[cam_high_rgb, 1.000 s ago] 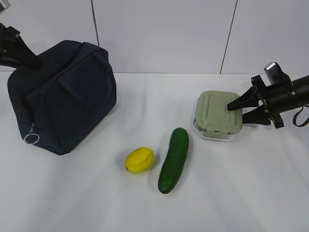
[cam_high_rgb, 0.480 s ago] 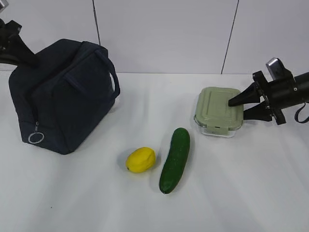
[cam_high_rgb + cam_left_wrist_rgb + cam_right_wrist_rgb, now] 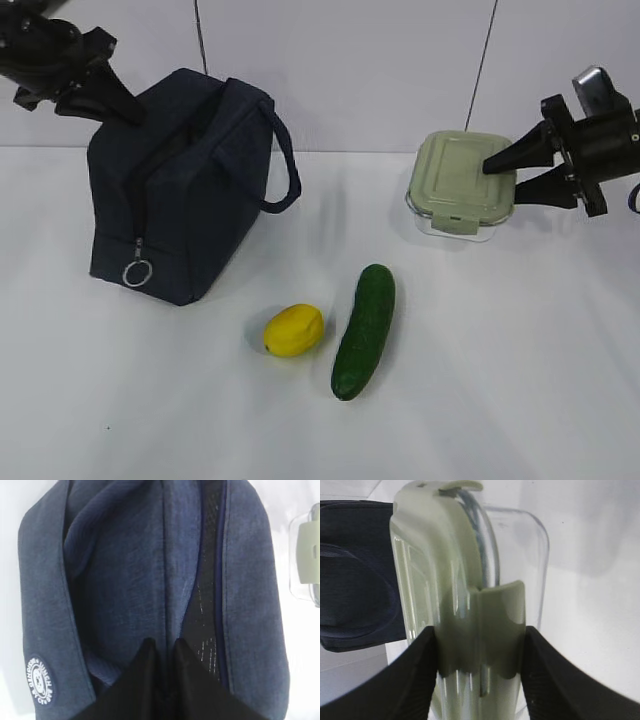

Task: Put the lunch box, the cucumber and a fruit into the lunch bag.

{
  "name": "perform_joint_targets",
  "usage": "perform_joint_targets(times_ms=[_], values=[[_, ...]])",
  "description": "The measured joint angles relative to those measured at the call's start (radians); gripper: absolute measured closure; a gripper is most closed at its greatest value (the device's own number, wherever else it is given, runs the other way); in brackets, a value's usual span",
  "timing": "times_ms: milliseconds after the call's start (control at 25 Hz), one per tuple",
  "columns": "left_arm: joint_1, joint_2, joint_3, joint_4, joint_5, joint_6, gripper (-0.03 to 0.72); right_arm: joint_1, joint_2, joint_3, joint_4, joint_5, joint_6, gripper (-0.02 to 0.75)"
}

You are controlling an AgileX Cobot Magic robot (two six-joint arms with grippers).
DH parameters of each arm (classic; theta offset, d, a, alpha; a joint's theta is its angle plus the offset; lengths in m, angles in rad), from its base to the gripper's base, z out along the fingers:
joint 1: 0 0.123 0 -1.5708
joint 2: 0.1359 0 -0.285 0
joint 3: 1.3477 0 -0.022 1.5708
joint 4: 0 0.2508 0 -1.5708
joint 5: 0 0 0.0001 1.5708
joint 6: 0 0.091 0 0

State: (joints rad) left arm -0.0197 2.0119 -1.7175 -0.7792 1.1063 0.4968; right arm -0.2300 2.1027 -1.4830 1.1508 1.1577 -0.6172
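The navy lunch bag stands at the left, its zipper open along the top, with a silver ring pull low on the front. My left gripper is shut on the fabric at the bag's top rear edge; the left wrist view shows the gripper pinching a fold beside the dark opening. My right gripper is shut on the lunch box and holds it tilted above the table at the right; its jaws clamp the sage-green lid clip. The cucumber and the yellow fruit lie side by side at the front centre.
A white tiled wall stands behind the white table. The bag's loop handle hangs toward the right of the bag. The lunch box edge shows at the right rim of the left wrist view.
The left gripper has pulled the bag to the right and stood it more upright. The right gripper has lifted the lunch box almost straight up from the table.
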Motion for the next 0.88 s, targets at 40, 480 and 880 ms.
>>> perform_joint_targets(times_ms=[40,480,880], values=[[-0.011,0.0,0.0,0.0,-0.015,-0.006,0.655,0.0,-0.008,0.0,0.005,0.0,0.009,0.346],[-0.101,0.0,0.0,0.005,-0.075,-0.019,0.655,0.084,-0.1,0.001,0.095,0.01,0.079,0.346],[-0.163,0.0,0.0,0.082,-0.116,-0.038,0.655,0.142,-0.107,0.003,0.243,0.009,0.107,0.346]])
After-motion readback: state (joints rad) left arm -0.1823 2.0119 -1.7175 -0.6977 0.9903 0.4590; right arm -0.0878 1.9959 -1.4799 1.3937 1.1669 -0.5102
